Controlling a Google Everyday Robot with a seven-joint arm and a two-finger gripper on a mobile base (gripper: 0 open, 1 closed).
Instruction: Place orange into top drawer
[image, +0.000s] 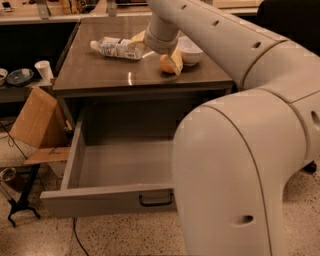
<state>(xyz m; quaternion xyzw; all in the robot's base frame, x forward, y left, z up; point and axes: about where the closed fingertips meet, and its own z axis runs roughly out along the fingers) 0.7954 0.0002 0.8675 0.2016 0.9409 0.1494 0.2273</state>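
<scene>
Camera view: the gripper (156, 50) is seen low over the middle of the table (100, 75), with its two pale yellow fingers (176, 61) spread wide apart and nothing clamped between them. The orange (165, 64), round and matte, is set on the glossy brown table top. It is partly covered by one finger, and contact cannot be made out. A white bowl (191, 50) is placed just behind it, half hidden by the smooth cream arm. A plastic bottle (117, 48) is laid on its side nearby. Below, the top drawer (100, 201) is pulled out. Its flat grey floor is shown, its dark handle (156, 200) is seen at the front, and one end is blocked by the arm.
</scene>
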